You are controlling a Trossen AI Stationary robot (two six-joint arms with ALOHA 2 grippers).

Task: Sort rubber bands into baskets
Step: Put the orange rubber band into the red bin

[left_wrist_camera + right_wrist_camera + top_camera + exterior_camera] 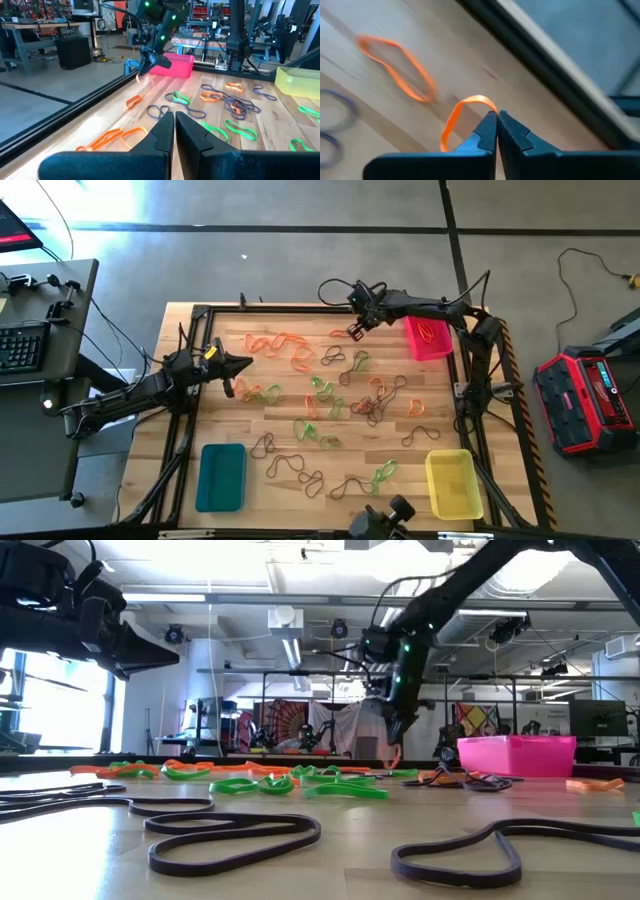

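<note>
Orange, green and dark rubber bands [330,395] lie scattered flat over the wooden table. The pink basket [428,338] stands at the far right, the yellow basket [452,483] at the near right and the teal basket [221,476] at the near left. My right gripper [497,116] hangs above the table's far middle, left of the pink basket, shut on one orange band [455,117]. My left gripper [240,366] is shut and level above the table's left side, with nothing in it. My right gripper pinches the orange band's top bend [487,102] between its two fingertips. The fingers slant down from the table's right side. The loop hangs slack below them [394,755] and looks lifted clear of the table.
Another orange band [395,67] lies on the wood just beside the held one. A black frame rail [300,307] runs along the table's far edge, close behind my right gripper. Dark bands [235,835] lie near the front edge.
</note>
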